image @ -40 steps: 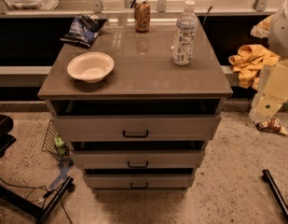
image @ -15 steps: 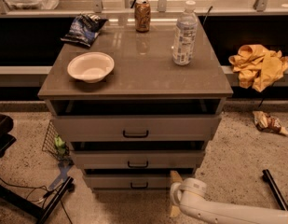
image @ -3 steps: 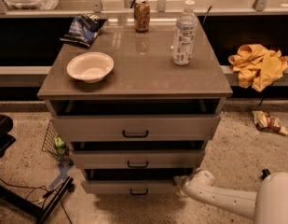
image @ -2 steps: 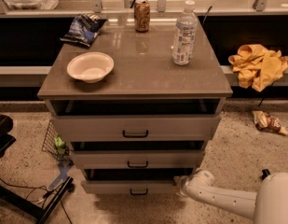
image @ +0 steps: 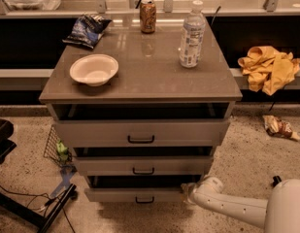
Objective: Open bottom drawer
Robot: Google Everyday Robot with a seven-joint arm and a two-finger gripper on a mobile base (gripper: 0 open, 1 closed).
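Here, the grey three-drawer cabinet (image: 140, 81) stands on a speckled floor, all three fronts showing a dark gap above them. The white robot arm (image: 237, 208) reaches in from the lower right, bringing the gripper (image: 188, 191) to the right end of the slim flat grey bottom drawer (image: 115, 194), lowest of the three. The claw is closed, but whether it holds anything cannot be told.

Step in hand: engaging the drawer front, which appears only slightly out. The next move likely calls for a firm purchase on the front's right edge or on the small black bar handle (image: 144, 199) at its middle, then a straight pull toward the camera (a pull from one end risks skewing the drawer in its runners).

On the top: a clear plastic water bottle (image: 191, 35) near the right edge, a white paper bowl (image: 93, 70) near the left edge, a dark blue crinkled snack bag (image: 86, 29) at the rear left corner, and a brown drink can (image: 148, 16) at the rear edge. No label is legible.
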